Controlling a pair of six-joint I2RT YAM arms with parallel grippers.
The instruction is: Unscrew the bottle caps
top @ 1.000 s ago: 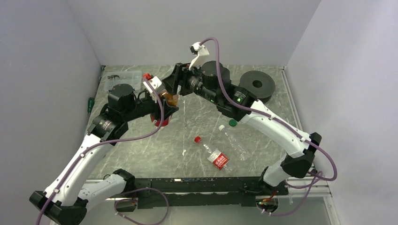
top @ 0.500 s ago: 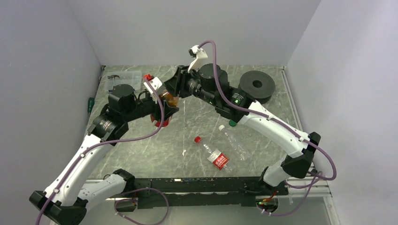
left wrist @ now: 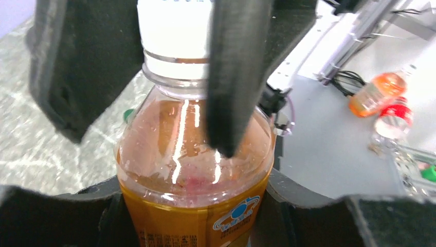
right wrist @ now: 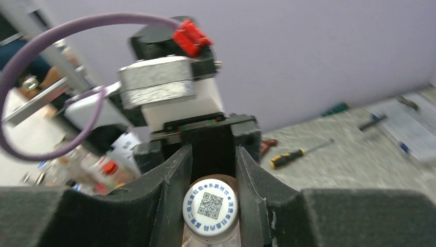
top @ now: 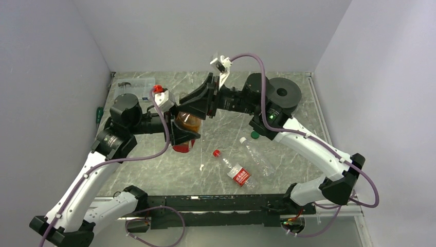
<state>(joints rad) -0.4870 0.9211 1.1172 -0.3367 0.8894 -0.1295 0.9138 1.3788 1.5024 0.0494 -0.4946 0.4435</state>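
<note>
Two grippers are meeting over the left-centre of the marbled grey table [top: 216, 175]. The left gripper [top: 184, 135] is clamping the amber bottle [left wrist: 190, 170] around its labelled waist. Its thick black foam fingers [left wrist: 51, 218] are bracketing the rounded clear plastic body, which is showing glossy orange-brown liquid under a domed shoulder. The bottle is tilting with its neck pointing toward the far right.

The right gripper [top: 199, 103] is reaching in from that side and gripping narrowly on the white cap [right wrist: 210, 206]. This is a small round plastic top with a QR code printed on its flat face. The gripper's wedge-shaped black pads [right wrist: 175, 195] are pressing against the cap from both sides, and one pad is crossing in front of the ribbed neck in the left wrist view.

Nearer and to the right, the red-labelled bottle [top: 235, 172] is lying on its side, its red cap [top: 216, 153] in place and pointing far-left. Just beside it on the right, the plain bottle [top: 258, 157] is also lying flat, slim and transparent, with a second white cap [top: 242, 139] at its far end. The green cap [top: 254, 135] is sitting loose on the table just beyond that, near the right arm.

A matte black spool [top: 282, 92], a thick disc with a central hole, is resting at the far right. A clear plastic box [top: 136, 85] is sitting at the far left, and a green-handled screwdriver [top: 98, 114] is lying by the left edge.
</note>
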